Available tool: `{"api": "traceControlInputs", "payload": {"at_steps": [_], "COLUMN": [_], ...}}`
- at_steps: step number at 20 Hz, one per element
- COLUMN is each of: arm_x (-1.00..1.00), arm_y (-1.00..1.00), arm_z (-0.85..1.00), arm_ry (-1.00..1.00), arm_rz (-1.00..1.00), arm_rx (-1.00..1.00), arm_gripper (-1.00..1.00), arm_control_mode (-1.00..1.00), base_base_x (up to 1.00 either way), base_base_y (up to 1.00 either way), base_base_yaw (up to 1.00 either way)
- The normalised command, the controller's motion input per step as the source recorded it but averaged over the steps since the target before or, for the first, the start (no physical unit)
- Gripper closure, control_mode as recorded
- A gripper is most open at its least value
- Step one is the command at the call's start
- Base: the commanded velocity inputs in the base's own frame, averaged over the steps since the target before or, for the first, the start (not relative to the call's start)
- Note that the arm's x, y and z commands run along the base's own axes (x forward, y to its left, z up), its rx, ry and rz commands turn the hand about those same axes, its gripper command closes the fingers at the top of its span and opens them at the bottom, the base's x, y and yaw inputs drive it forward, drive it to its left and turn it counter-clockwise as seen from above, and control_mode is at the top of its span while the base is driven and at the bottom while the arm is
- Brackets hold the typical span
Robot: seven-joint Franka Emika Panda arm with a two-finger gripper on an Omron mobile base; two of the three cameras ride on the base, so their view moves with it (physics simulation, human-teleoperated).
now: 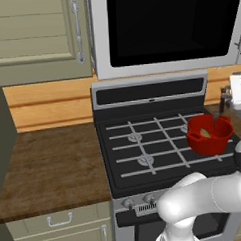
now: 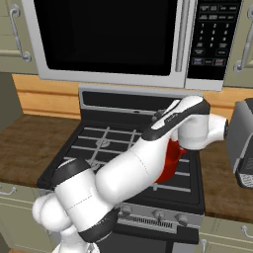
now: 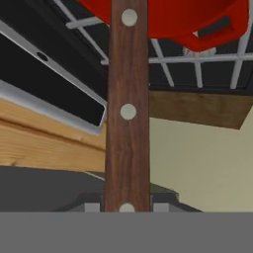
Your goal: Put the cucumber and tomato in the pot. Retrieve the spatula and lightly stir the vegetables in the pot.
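Because the vegetables are to be stirred, the spatula (image 3: 128, 113) is gripped by its handle in the clenched gripper (image 3: 127, 207) and pointed toward the pot (image 1: 209, 134) on the stove (image 1: 159, 145).

From my seat, the spatula (image 3: 127, 113) handle runs up from between the fingertips and leaves the top edge of the hand view, so I cannot see its blade there. The pot (image 3: 173, 20) beyond the fingers is cut off by that same edge. In the right base view my own arm covers most of the pot (image 2: 170, 160), and the gripper is hidden behind the forearm. In the left base view a pale bit inside the pot (image 1: 209, 134) is too small to name.
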Motion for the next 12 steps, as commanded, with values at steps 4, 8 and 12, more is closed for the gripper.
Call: {"api": "traceControlInputs", "payload": {"at_steps": [4, 8, 12], "arm_x": [-0.43, -0.71, -0.67], "arm_y": [0.00, 0.06, 0.40], "arm_z": [0.61, 0.44, 0.37], "arm_ry": [-0.13, -0.18, -0.19], "arm_rz": [0.00, -0.01, -0.07], "arm_rx": [0.00, 0.00, 0.02], "arm_gripper": [1.00, 1.00, 1.00], "arm_control_mode": [-1.00, -1.00, -1.00], "base_base_x": [0.00, 0.00, 0.00], "base_base_y": [0.00, 0.00, 0.00], "base_base_yaw": [0.00, 0.00, 0.00]}}
